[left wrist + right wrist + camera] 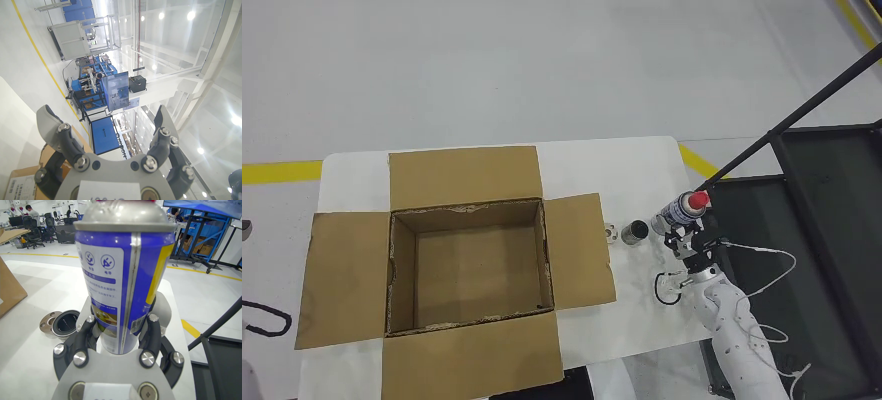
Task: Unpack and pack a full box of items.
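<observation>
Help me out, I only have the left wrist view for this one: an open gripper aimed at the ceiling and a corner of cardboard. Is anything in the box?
Observer: No. In the top view the cardboard box sits with all four flaps folded out and its floor bare.
Operator: Where are the items, then?
Observer: One is in the right gripper, which is shut on a blue spray can with a red cap, to the right of the box.
Operator: Anything set down on the table?
Observer: Yes, a metal flange fitting lies on the white table between the box and the can.
</observation>
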Controlling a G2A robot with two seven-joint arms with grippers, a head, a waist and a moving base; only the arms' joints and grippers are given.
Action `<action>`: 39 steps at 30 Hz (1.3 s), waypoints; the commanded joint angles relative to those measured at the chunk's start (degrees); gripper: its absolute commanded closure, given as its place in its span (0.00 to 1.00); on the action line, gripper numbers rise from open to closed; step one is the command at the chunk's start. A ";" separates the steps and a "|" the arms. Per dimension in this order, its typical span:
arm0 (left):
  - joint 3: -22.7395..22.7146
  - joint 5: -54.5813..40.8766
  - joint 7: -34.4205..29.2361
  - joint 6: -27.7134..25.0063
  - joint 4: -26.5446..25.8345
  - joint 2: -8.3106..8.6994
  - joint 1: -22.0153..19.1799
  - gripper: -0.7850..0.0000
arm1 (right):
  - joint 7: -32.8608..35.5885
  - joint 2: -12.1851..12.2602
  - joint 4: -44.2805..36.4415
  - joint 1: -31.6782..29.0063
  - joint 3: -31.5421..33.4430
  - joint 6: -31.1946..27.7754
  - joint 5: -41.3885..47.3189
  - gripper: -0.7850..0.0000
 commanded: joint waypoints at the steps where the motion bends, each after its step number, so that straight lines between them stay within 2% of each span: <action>1: 0.00 0.00 0.00 0.00 0.00 0.00 0.00 0.00 | -1.45 -0.05 2.42 1.23 -0.87 0.32 -0.41 1.00; 17: 0.00 0.00 0.00 0.00 0.00 0.00 0.00 0.00 | -7.99 0.25 9.85 4.63 -4.41 1.09 -2.52 1.00; 33: 0.00 0.00 0.00 0.00 0.00 0.00 0.00 0.00 | -8.52 0.78 11.77 5.33 -6.08 2.27 -2.89 1.00; 34: 0.00 0.00 0.00 0.00 0.00 0.00 0.00 0.00 | -8.54 0.79 11.87 5.33 -6.24 2.27 -2.89 0.98; 39: 0.00 0.00 0.00 0.00 0.00 0.00 0.00 0.00 | -8.48 0.92 12.12 5.50 -6.83 2.35 -2.87 0.70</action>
